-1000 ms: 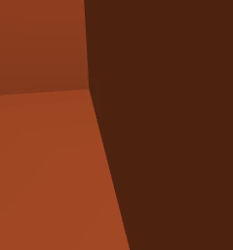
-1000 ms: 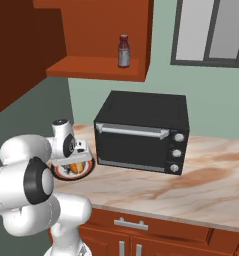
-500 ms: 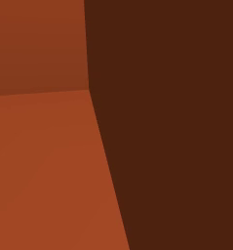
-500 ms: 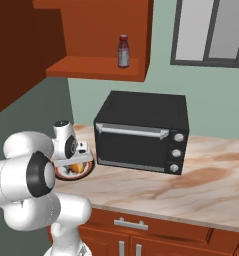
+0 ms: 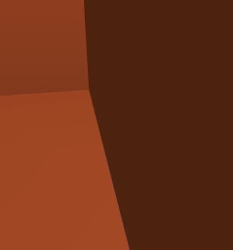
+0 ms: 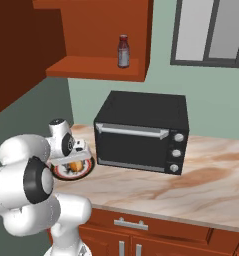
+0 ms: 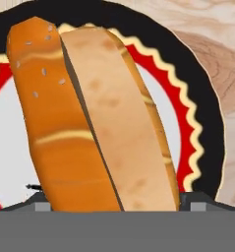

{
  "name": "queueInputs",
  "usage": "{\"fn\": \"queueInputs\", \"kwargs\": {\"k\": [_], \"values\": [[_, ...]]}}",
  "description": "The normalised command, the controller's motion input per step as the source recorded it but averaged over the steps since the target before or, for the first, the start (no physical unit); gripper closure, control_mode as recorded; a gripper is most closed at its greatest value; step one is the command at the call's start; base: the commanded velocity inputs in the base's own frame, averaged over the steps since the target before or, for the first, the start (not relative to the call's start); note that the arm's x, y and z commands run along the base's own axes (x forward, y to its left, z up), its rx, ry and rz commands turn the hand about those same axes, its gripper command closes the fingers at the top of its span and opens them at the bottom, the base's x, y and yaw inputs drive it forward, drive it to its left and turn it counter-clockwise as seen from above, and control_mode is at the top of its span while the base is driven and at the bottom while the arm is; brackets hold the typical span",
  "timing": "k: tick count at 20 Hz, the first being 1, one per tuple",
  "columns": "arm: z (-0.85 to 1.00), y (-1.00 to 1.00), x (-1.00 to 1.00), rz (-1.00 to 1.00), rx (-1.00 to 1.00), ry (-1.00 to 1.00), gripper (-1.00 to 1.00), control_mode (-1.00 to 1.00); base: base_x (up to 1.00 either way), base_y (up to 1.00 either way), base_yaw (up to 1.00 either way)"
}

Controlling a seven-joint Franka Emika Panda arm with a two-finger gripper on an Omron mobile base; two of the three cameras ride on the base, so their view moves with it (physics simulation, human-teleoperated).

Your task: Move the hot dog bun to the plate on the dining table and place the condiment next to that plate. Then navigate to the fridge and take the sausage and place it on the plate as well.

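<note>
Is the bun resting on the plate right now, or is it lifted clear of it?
Cannot tell. In the hand view the hot dog bun overlaps the plate, but from straight above neither contact nor gap shows; in the right base view the arm hides only part of the bun.

A kitchen: black toaster oven on a marbled counter, red-brown cabinets below, wall shelf above, window at the back.
</note>
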Motion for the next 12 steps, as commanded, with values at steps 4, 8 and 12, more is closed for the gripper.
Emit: {"fn": "queueInputs", "kwargs": {"k": [4,8,12], "values": [[0.57,-0.03,-0.69,-0.01,0.0,-0.12,1.0,-1.0,0.0,0.0,0.0],[0.84,-0.17,-0.64,-0.02,0.01,-0.02,1.0,-1.0,0.0,0.0,0.0],[0.86,-0.34,-0.51,-0.03,0.02,0.0,1.0,-1.0,0.0,0.0,0.0]]}}
